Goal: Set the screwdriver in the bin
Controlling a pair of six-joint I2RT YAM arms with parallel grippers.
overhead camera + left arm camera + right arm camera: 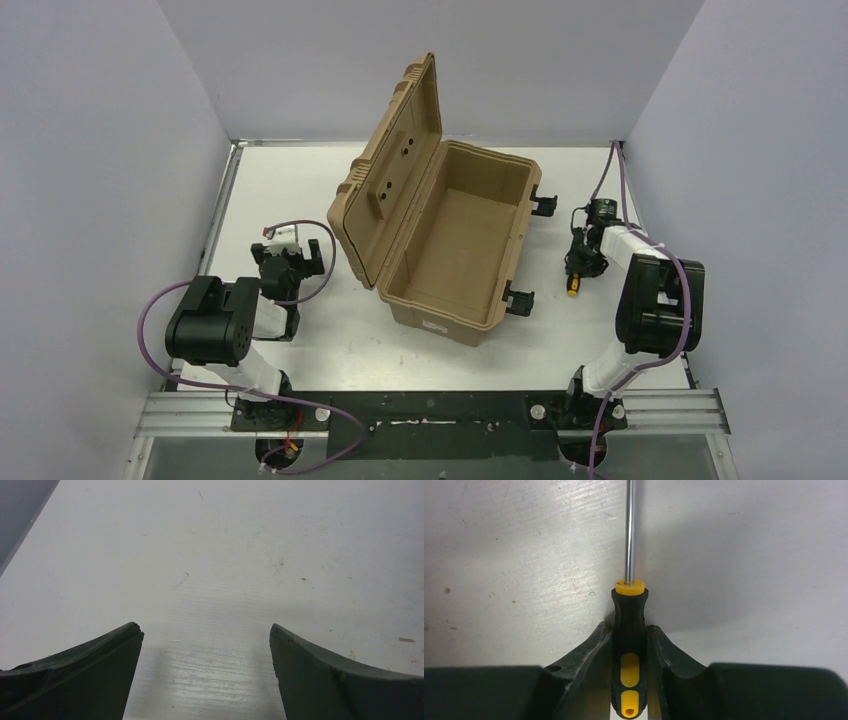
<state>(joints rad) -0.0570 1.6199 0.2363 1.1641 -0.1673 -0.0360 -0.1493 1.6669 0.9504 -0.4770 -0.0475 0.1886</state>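
Note:
The screwdriver (pixel 629 615) has a black handle with yellow inlays and a thin metal shaft running away over the white table. My right gripper (pixel 629 627) is shut on its handle, both fingers pressed against the sides. From above, the right gripper (pixel 580 262) sits low at the table right of the bin, and the screwdriver's yellow end (pixel 573 290) pokes out toward me. The bin (pixel 480 285) is a large tan case in the middle with its ribbed lid (pixel 392 170) standing open on the left. My left gripper (pixel 206 632) is open over bare table, nothing between its fingers.
Black latches (pixel 543 203) stick out from the bin's right wall toward the right gripper. Grey walls close the table in on the left, back and right. The left arm (pixel 290 262) rests left of the bin's open lid. Purple cables loop around both arms.

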